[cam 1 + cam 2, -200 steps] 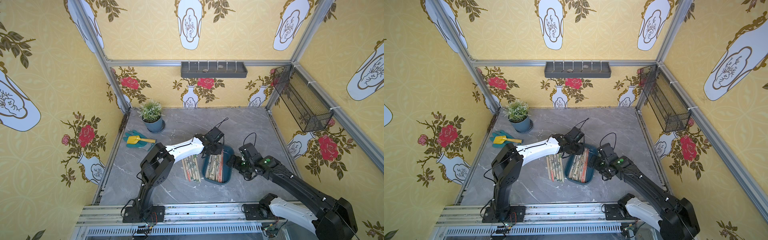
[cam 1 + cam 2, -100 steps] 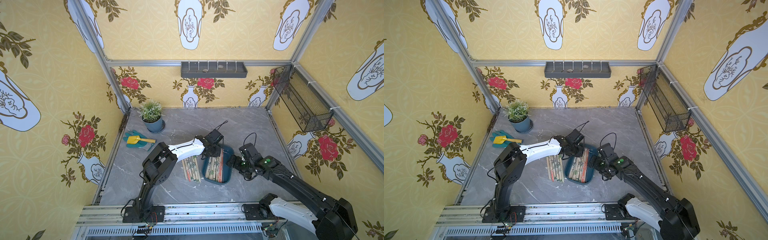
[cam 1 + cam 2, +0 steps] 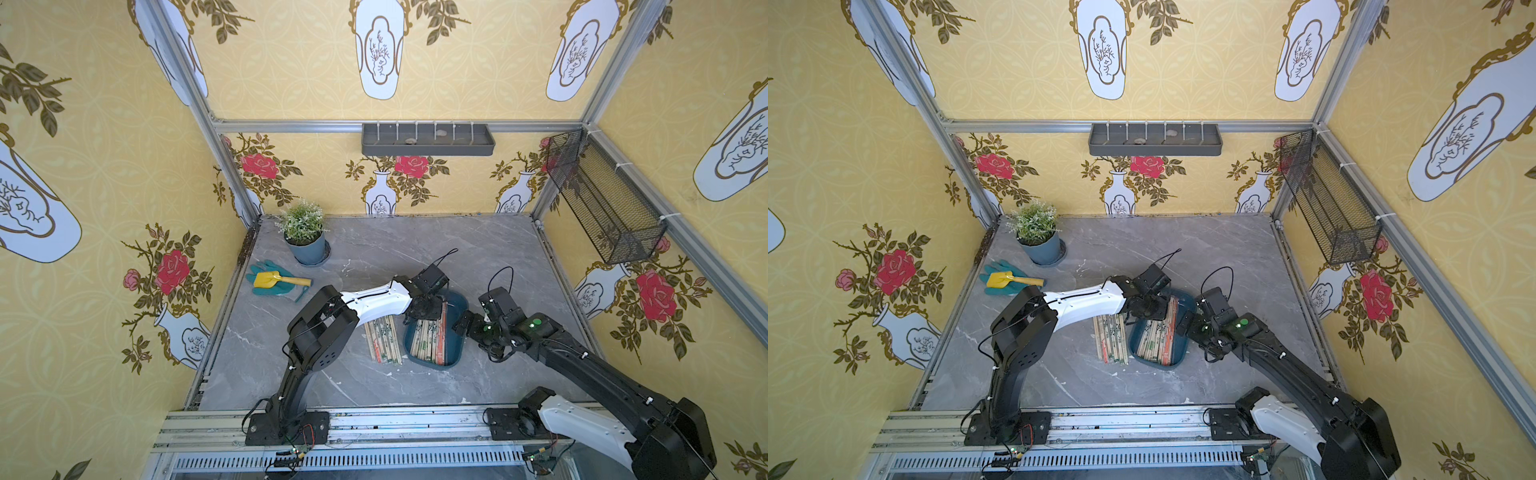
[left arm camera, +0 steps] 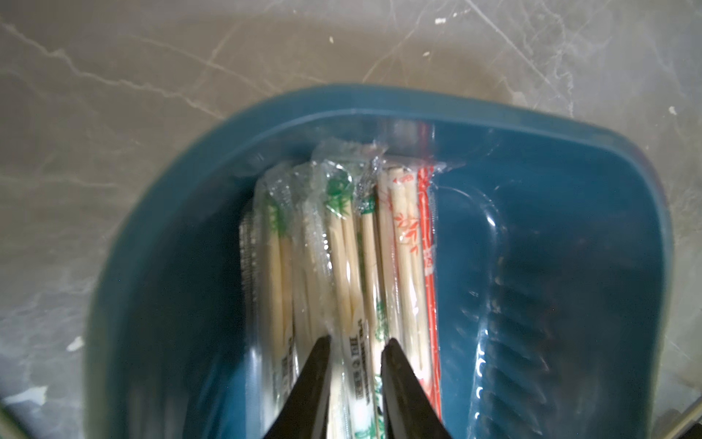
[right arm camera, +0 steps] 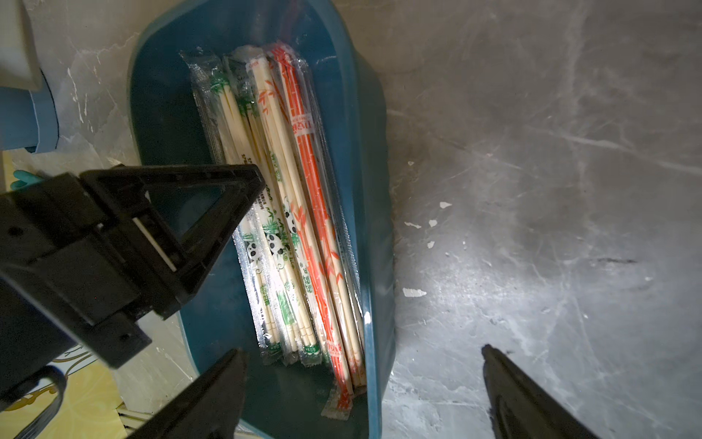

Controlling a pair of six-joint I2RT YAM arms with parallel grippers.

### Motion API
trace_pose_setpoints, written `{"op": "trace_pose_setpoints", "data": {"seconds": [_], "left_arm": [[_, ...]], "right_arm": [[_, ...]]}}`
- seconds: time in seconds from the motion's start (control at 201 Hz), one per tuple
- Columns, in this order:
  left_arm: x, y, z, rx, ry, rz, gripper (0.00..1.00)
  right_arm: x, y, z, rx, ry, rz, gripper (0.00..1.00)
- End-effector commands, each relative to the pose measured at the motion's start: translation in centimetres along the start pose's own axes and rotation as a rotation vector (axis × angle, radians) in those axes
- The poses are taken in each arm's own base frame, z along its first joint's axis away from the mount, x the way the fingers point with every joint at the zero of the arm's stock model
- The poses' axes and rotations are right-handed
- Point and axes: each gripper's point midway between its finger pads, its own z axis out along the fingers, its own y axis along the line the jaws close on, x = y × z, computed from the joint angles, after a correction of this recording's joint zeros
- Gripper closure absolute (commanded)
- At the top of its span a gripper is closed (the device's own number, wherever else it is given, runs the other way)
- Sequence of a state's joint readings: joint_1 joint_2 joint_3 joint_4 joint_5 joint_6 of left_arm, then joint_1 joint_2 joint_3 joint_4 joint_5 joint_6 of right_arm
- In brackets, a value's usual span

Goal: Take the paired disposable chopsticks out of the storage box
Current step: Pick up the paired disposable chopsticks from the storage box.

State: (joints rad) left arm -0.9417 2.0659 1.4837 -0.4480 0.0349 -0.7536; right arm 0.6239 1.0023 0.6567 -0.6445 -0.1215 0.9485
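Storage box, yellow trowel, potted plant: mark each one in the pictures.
storage box point(image 4: 342, 99): left wrist view, on its blue rim.
yellow trowel point(image 3: 266, 278): a top view, on the blade.
potted plant point(image 3: 308, 252): a top view, on the pot.

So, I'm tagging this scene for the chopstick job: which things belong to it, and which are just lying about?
Job: sleeved pale bamboo chopstick pairs in the shallow teal plastic tray; the unloaded pile beside it; left gripper.
Lying about: potted green plant; yellow plastic trowel on teal gloves; grey divided wall shelf; black wire-mesh basket.
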Motion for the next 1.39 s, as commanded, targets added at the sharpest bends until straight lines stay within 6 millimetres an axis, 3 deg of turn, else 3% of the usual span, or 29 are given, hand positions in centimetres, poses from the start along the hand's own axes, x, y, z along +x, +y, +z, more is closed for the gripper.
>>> {"op": "trace_pose_setpoints", "data": {"seconds": [0.0, 0.309, 0.518, 0.851, 1.041, 1.14, 1.389], "left_arm": [[0.3, 0.3, 0.7, -0.010, 0.009, -0.006, 0.72], [0.8, 0.0, 1.4, -0.002, 0.033, -0.004, 0.75], [0.5, -0.4, 0.7, 0.008, 0.020, -0.001, 0.82], [-1.9, -1.4, -3.1, 0.021, -0.063, 0.016, 0.88], [-2.8, -1.4, -4.1, 0.030, -0.087, 0.017, 1.00], [-3.1, -1.3, -4.7, 0.035, -0.102, 0.013, 1.00], [-4.1, 1.2, -8.4, 0.037, -0.177, -0.025, 1.00]], "right_arm": [[-0.3, 0.4, 0.0, -0.019, -0.016, -0.003, 0.03], [-0.5, 0.3, -0.1, -0.017, -0.020, -0.006, 0.03], [-0.3, 0.1, -0.1, -0.015, -0.018, -0.001, 0.03], [-0.4, 0.3, 0.0, -0.022, -0.016, -0.003, 0.02], [-0.4, 0.3, 0.0, -0.023, -0.016, 0.000, 0.02], [-0.5, 0.3, -0.2, -0.019, -0.019, -0.004, 0.03], [-0.7, 0.9, -0.3, -0.033, -0.017, -0.012, 0.02]]}}
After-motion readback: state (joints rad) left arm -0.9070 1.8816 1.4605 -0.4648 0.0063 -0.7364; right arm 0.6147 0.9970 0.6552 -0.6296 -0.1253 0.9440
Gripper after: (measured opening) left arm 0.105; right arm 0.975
